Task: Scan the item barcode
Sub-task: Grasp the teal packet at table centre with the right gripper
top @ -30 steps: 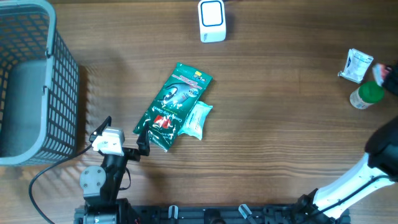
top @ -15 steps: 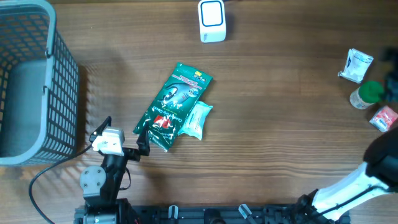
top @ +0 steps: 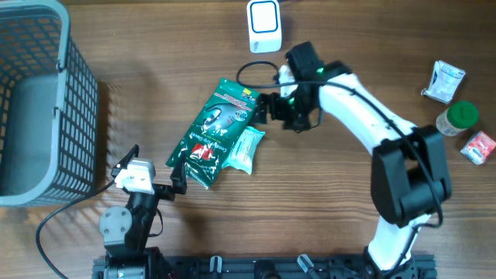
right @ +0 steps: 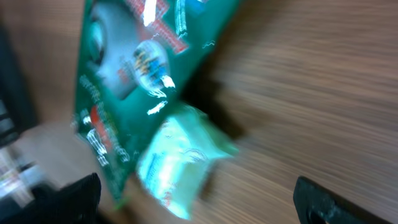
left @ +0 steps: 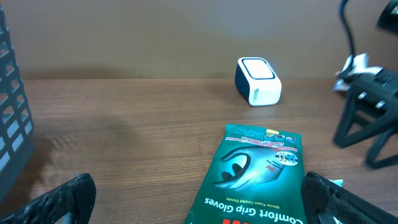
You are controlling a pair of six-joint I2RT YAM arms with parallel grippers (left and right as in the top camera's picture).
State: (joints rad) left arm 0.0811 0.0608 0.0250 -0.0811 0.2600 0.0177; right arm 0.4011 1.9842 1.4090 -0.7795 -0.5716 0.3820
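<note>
Partway through the task, judging by the layout: some scans probably made already. Green Comfort Grip Gloves packet [top: 217,132] flat on the table [top: 349,194], printed face up, no barcode on show. Small pale green pack [top: 246,149] touching the glove packet's right edge. White barcode scanner [top: 264,25] beyond the glove packet's far end, apart from it. Right gripper [top: 267,110] just beside the glove packet's upper right corner, fingers spread wide, holding nothing; wrist view blurred, so contact impossible to tell. Left gripper [top: 153,159] near the glove packet's lower end, fingers likewise wide and empty. Wire basket [top: 77,101] well to the left of the glove packet. A sachet [top: 446,81], a green-capped bottle [top: 457,118] and a red packet [top: 478,146] far off to its right. Left to do, probably: closing on one item, lifting it, turning its barcode toward the scanner.
</note>
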